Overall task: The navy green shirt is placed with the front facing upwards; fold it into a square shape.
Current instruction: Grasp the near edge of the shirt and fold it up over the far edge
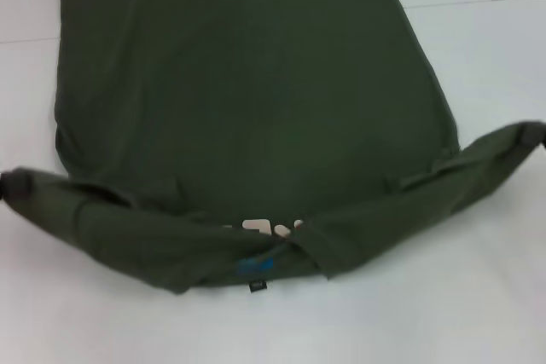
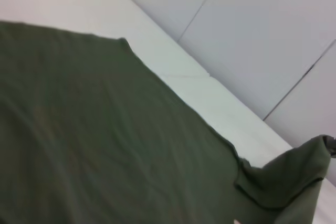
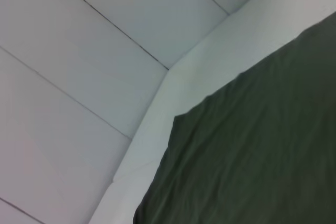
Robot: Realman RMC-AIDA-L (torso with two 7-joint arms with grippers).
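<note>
Presently: white table (image 1: 478,296), pale panelled walls behind. Navy green shirt (image 1: 247,117), soft wrinkled cotton, lies spread between the two grippers. Left gripper (image 1: 13,183) and right gripper (image 1: 531,134) each pinch a near corner, the collar edge sagging between them, pale letters peeking out.

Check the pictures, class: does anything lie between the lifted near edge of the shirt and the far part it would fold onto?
Nothing visible does. The navy green shirt lies bare beyond the lifted edge, which the left gripper and right gripper hold at its ends.
</note>
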